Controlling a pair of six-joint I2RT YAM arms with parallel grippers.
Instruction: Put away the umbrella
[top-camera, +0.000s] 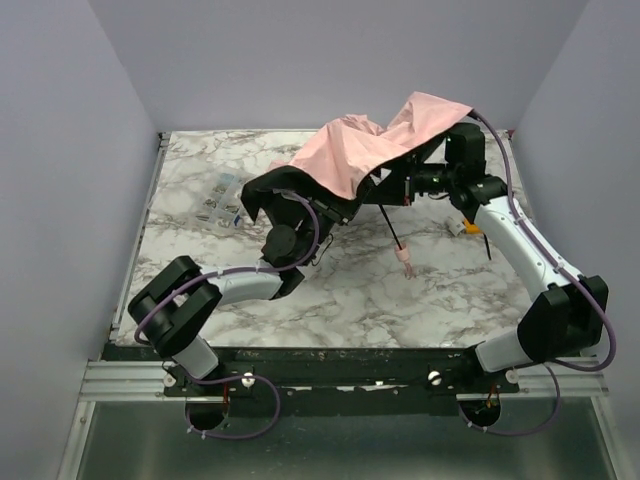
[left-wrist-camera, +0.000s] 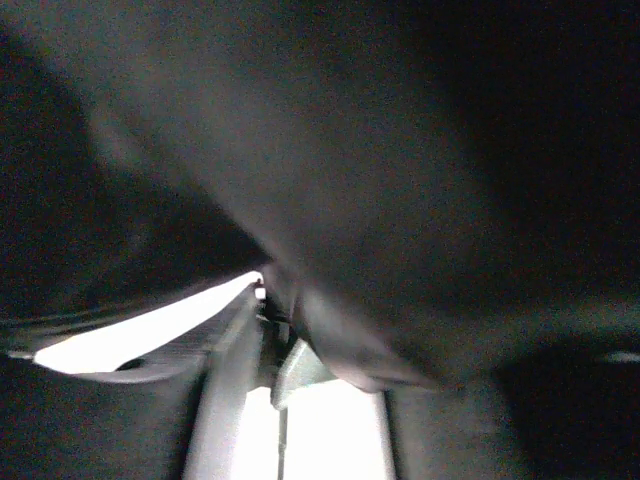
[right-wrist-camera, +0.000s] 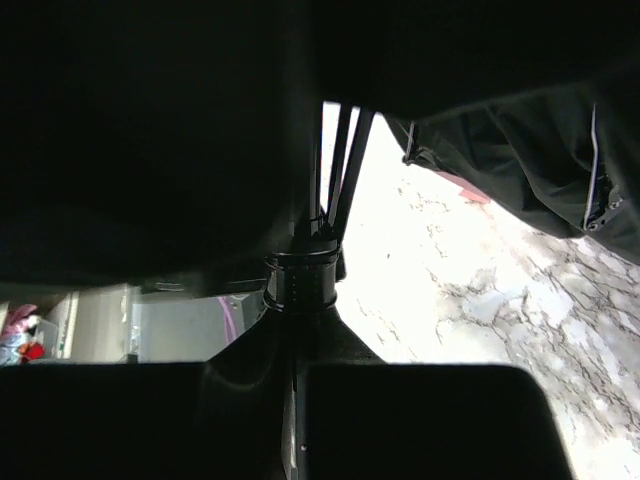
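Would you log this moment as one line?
umbrella: half open | right gripper: shut on umbrella | left gripper: under umbrella, state unclear

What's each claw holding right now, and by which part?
Right claw: shut on the umbrella, at its shaft by the rib collar. Left claw: buried under the canopy; any hold cannot be told.

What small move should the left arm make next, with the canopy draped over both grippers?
Probably ease the left arm inward, gathering the canopy toward the shaft. The umbrella is only half collapsed, its pink fabric spread over both arms, while the right gripper looks shut around the shaft, handle pointing toward the near edge. The left wrist view is blocked by fabric, so go slowly.
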